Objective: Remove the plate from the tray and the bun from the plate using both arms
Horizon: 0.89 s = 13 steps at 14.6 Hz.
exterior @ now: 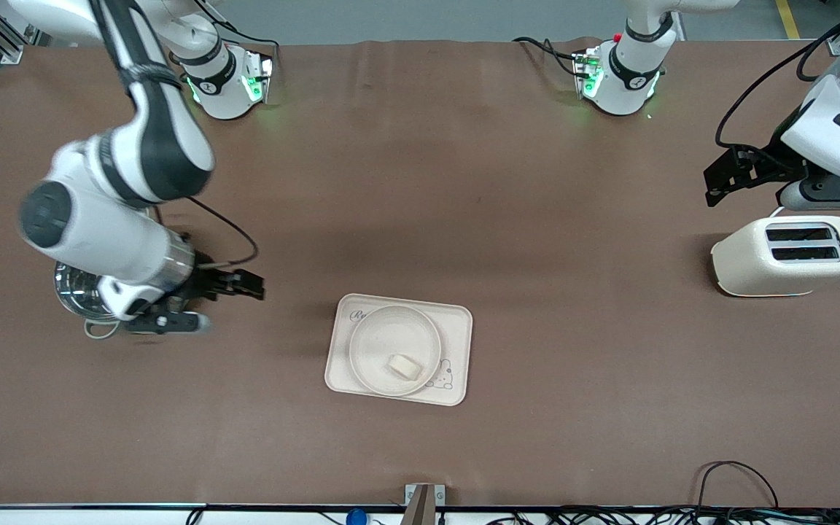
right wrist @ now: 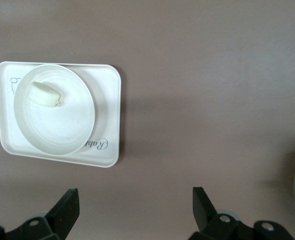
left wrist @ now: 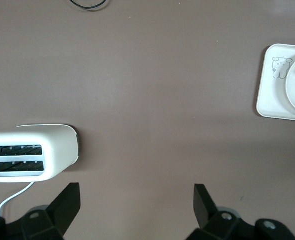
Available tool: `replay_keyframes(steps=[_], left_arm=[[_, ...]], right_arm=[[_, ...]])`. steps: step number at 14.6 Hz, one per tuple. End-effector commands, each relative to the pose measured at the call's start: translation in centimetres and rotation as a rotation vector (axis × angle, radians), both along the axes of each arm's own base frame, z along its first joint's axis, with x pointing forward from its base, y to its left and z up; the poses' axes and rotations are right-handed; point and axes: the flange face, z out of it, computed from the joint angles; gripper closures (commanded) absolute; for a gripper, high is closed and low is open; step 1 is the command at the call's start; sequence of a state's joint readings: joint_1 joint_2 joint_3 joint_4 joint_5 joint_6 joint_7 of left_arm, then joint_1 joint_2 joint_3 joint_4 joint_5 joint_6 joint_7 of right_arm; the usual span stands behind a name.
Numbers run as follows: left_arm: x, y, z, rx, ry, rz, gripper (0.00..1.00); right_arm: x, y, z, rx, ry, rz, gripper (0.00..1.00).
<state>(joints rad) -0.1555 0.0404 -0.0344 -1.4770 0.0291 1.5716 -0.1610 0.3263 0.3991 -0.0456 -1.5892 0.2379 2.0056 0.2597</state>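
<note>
The round cream plate lies on the rectangular cream tray near the table's middle. The small pale bun rests in the plate, on the part nearer the front camera. My right gripper is open and empty, above the table beside the tray toward the right arm's end. In the right wrist view the plate, bun and tray show ahead of the gripper. My left gripper is open and empty over the table by the toaster. The left wrist view shows its gripper above bare table.
A white two-slot toaster stands at the left arm's end; it also shows in the left wrist view. A steel pot with a glass lid sits under the right arm's wrist. A black cable loop lies near the table's front edge.
</note>
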Motion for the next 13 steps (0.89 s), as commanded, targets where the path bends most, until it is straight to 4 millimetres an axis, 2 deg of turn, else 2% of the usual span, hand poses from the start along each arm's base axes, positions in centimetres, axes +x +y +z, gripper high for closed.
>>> replay_keyframes(steps=[1,2,5,6,8,10,12,13], left_arm=[[-0.2,0.0,0.2,-0.004,0.007,0.011,0.00],[-0.2,0.0,0.2,-0.004,0.009,0.011,0.00],[-0.2,0.0,0.2,-0.003,0.009,0.009,0.00],[-0.2,0.0,0.2,-0.003,0.009,0.009,0.00],[-0.2,0.0,0.2,-0.003,0.009,0.008,0.00],[-0.2,0.0,0.2,-0.003,0.009,0.006,0.00],[-0.2,0.0,0.2,-0.003,0.009,0.005,0.00],[-0.2,0.0,0.2,-0.005,0.009,0.006,0.00]], right_arm=[[-0.4,4.5,-3.6,-0.002,0.039,-0.058,0.00],[-0.4,5.9,-4.7,-0.001,0.023,-0.076,0.00],[-0.4,8.5,-11.3,-0.021,0.026,-0.074,0.00],[-1.1,10.6,-12.9,-0.025,0.019,-0.073,0.00],[-2.4,13.1,-15.8,-0.053,0.041,-0.121,0.00],[-1.9,14.1,-17.1,-0.049,0.024,-0.134,0.00],[-0.5,14.8,-19.0,-0.025,-0.037,-0.147,0.00],[0.6,14.2,-19.6,-0.015,-0.045,-0.186,0.00]])
